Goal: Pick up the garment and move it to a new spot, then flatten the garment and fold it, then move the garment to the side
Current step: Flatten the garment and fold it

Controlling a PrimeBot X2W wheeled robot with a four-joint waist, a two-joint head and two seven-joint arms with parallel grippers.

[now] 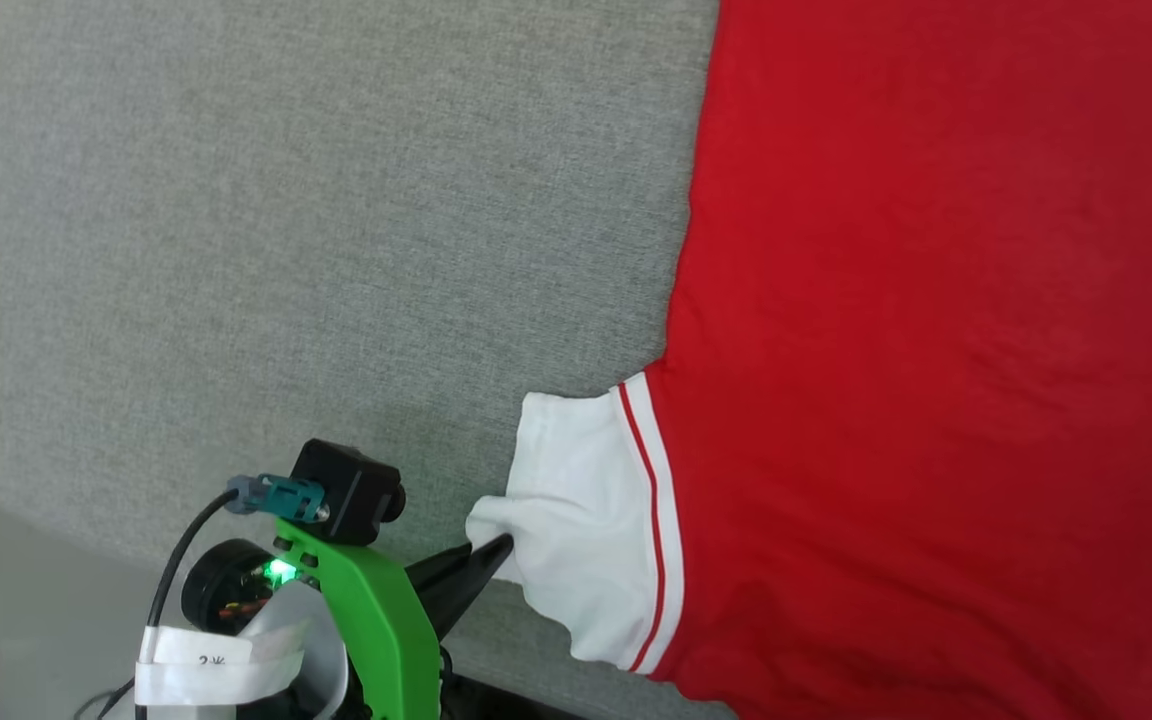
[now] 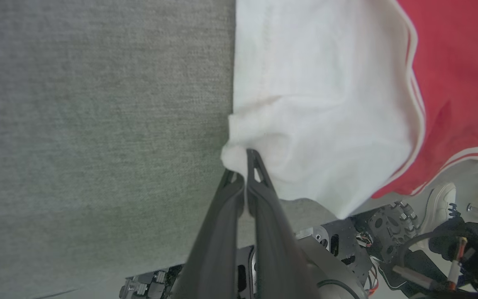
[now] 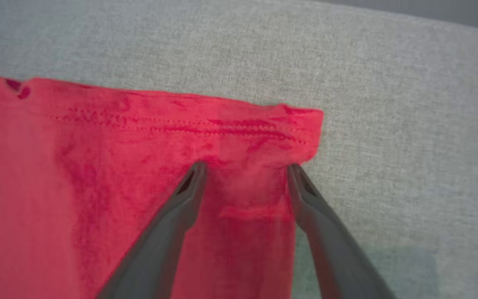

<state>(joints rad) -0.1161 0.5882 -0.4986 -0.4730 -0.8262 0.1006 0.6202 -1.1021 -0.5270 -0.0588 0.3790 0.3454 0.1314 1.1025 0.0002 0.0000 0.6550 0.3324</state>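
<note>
Grey woven fabric covers the worktop; the red garment lies flat toward its right, long axis running away from the robot. Its white sleeve juts left, edge pinched in the closed left end effector. The right end effector stands wide astride the hem corner, gripping nothing.

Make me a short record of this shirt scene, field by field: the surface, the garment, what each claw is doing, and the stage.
surface: grey woven fabric
garment: red T-shirt lying spread on the surface
white sleeve: red stripe trim at the seam, cuff corner lifted into a small peak
left claw: shut, pinching the sleeve's cuff corner
right claw: open, fingers spread over the red hem corner
stage: probably flattening or starting a fold; no fold visible yet
</note>
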